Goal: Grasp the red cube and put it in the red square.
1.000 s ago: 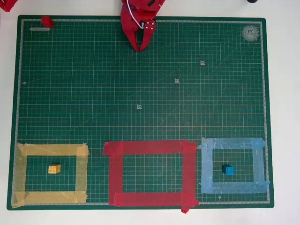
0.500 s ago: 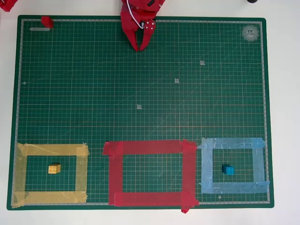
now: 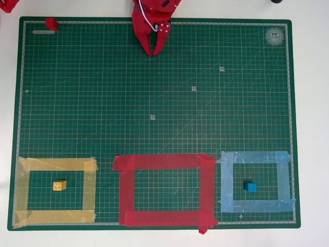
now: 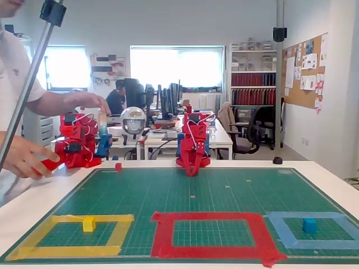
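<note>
Three tape squares lay along the near edge of the green cutting mat (image 3: pixel 154 103). The yellow tape square (image 3: pixel 55 168) held the yellow cube (image 3: pixel 59 185), and the light-blue tape square (image 3: pixel 255 157) held the blue cube (image 3: pixel 250 187). Between them, the red square (image 3: pixel 164 161) had nothing inside its outline, so the task looked barely begun: the grasp, the carry and the placing were all left to do.

Farther back, the red cube (image 3: pixel 51 23) sat at the mat's far left corner in the overhead view, well apart from the red square and off to the side of the arm. It was too small to read any heading; as a cube it had no long axis to speak of, and its faces appeared roughly square with the mat's edges.

At the far edge's middle, the gripper (image 3: pixel 153 49) hung with its fingertips drawn together to a point, aimed down at the mat and holding nothing. In the fixed view the gripper (image 4: pixel 191 168) stood just above the mat.
</note>
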You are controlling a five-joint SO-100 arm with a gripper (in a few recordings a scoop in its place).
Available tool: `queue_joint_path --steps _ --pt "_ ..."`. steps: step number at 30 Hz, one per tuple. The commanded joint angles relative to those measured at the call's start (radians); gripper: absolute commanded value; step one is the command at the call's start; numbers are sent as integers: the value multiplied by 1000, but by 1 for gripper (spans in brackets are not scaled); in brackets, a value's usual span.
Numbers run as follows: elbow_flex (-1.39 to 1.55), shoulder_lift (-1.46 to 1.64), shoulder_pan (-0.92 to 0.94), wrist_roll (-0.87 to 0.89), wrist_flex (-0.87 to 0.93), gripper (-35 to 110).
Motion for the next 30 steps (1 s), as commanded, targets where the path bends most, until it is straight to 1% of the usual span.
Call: queue_joint_path --steps 1,23,26,30 --pt "5 37 26 0 17 0" --pt "2 20 6 -6 12 0" --pt "-156 -153 11 -6 11 0" --pt "-637 -528 86 0 18 0"
